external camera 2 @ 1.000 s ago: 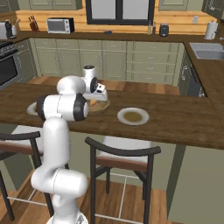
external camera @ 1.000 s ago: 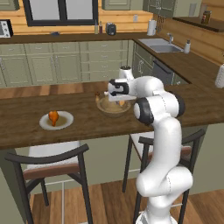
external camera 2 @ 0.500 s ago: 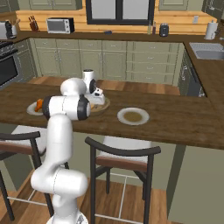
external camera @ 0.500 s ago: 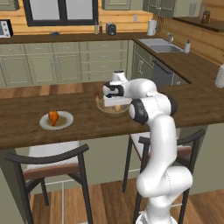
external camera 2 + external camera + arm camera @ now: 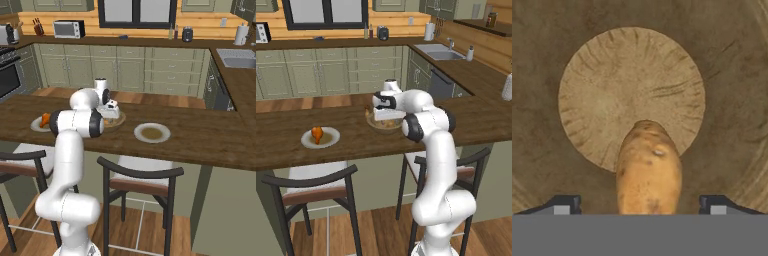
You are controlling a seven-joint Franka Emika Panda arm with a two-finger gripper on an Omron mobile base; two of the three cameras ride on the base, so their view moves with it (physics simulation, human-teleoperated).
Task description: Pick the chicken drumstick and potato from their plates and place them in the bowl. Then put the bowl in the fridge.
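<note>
claw (image 5: 640, 205) released, fingers spread wide; in the hand view we see the two dark fingertips (image 5: 562, 204) standing well apart on either side of the potato (image 5: 648, 170), neither one touching it. claw sits low over the bowl (image 5: 385, 125), pointing down into it.

potato lies in the wooden bowl, its long axis running from between the fingertips toward the bowl's round flat floor, far end resting over the edge of that floor. we cannot tell whether it lies flat or leans on the sloping side.

bowl stands on the worktop (image 5: 286, 152), toward its far edge, near the middle of the run.

chicken drumstick (image 5: 317, 134) sits on its plate (image 5: 331, 138) to the left, closer to the worktop's near edge, well apart from the bowl. we make out the second plate (image 5: 152, 133) bare, right of the bowl.
</note>
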